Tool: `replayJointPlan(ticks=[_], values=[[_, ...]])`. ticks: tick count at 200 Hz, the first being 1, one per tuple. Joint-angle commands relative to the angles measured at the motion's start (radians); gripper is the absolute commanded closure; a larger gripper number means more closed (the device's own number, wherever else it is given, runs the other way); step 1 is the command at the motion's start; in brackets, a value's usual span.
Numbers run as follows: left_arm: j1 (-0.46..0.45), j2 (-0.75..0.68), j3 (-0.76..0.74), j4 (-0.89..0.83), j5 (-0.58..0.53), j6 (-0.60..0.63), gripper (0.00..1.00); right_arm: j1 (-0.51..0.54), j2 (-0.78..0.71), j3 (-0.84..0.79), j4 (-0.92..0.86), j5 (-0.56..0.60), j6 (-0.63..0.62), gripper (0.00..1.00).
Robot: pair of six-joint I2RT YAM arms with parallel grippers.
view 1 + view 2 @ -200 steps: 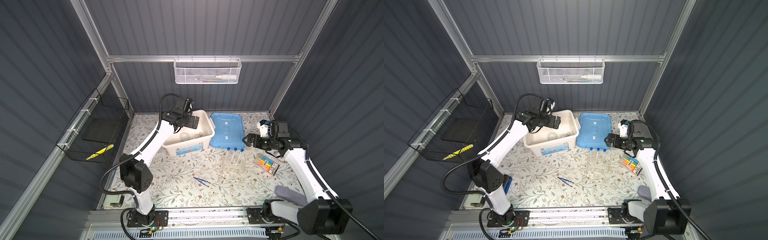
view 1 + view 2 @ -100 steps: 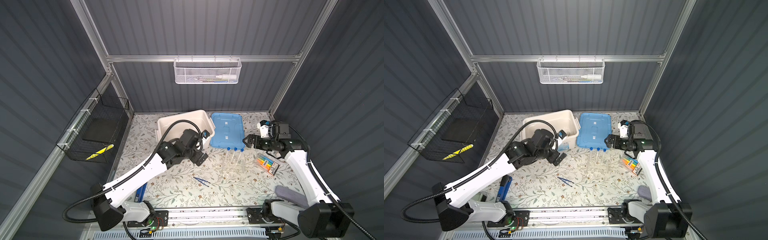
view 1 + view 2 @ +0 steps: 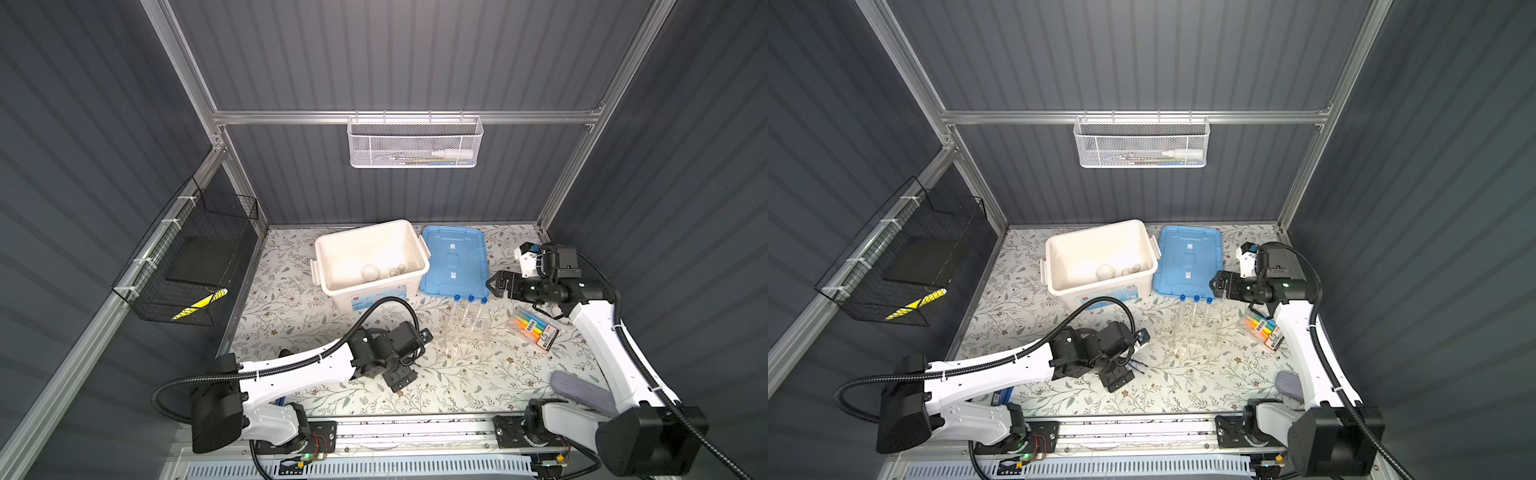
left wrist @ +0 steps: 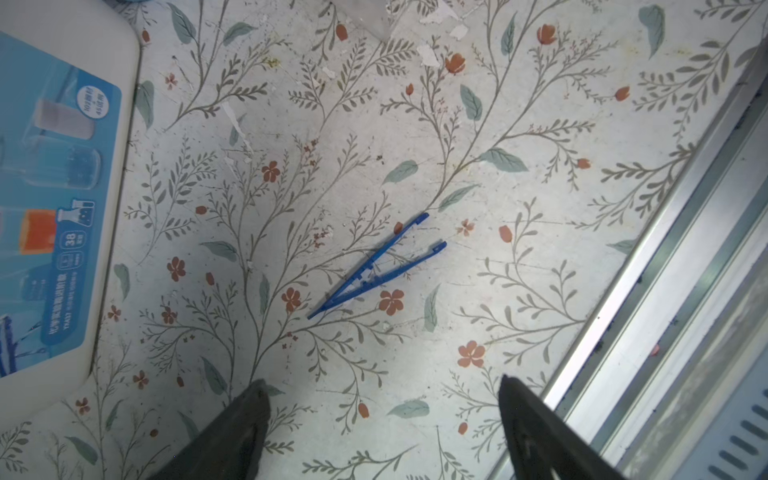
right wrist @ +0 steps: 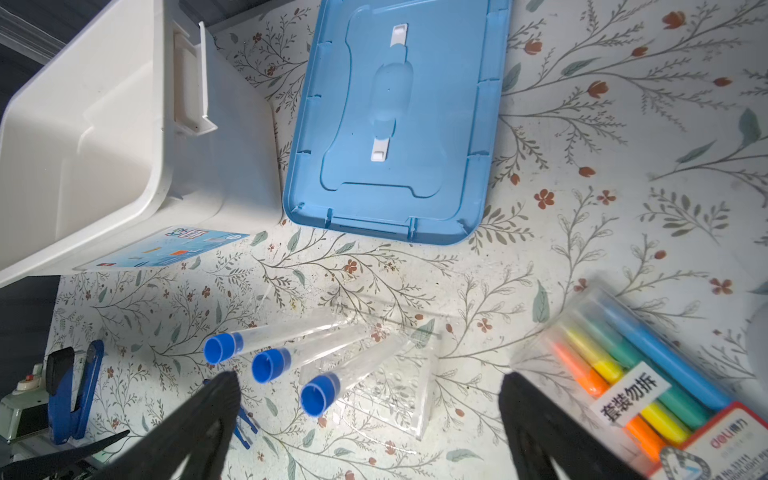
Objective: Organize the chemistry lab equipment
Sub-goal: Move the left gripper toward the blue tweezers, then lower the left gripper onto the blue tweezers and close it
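On the table (image 3: 478, 382) lies a pale cover with little leaves and red flowers. Dark grey ribbed walls (image 3: 374, 62) stand around it. A white wire basket (image 3: 415, 143) hangs up at the back, and a black wire basket (image 3: 191, 257) hangs on the left side.

Three thin clear test tubes (image 5: 270, 361) with blue caps stand in a clear rack (image 5: 399, 399), just in front of the blue lid (image 3: 453, 262). The blue tweezers (image 4: 376, 266) lie flat on the cover with their legs spread, apart from the white bin (image 3: 365, 245). Some small pale round things (image 3: 369, 272) sit at the bottom of the bin. I cannot tell what each one is.

The left gripper (image 4: 381, 381) hangs over the tweezers with its fingers wide apart and nothing in them. The right gripper (image 5: 368, 376) hangs over the test tubes, spread wide too, with nothing in it.

A pack of bright highlighters (image 3: 534, 330) lies just beside the rack. In both top views the left arm (image 3: 299, 370) covers most of the tweezers.
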State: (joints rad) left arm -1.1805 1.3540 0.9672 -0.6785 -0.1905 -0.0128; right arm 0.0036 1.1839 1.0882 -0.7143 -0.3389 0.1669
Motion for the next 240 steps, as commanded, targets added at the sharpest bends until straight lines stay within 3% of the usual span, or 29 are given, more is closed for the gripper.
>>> replayJointPlan(ticks=[1,76,114,143,240], values=[[-0.008,0.043,-0.007,0.049,-0.018,0.004,0.12,0.007,-0.004,0.000,-0.021,0.024,-0.019,0.01],[-0.005,0.173,0.013,0.022,-0.110,0.151,0.20,0.005,0.021,0.009,-0.019,0.026,-0.026,0.01],[0.057,0.191,-0.017,0.095,-0.015,0.237,0.24,0.006,0.032,0.015,-0.020,0.026,-0.021,0.01],[0.098,0.234,0.003,0.097,0.061,0.310,0.33,0.005,0.029,0.021,-0.024,0.033,-0.020,0.01],[0.145,0.345,0.060,0.089,0.176,0.421,0.37,0.004,0.032,0.035,-0.036,0.056,-0.016,0.01]])
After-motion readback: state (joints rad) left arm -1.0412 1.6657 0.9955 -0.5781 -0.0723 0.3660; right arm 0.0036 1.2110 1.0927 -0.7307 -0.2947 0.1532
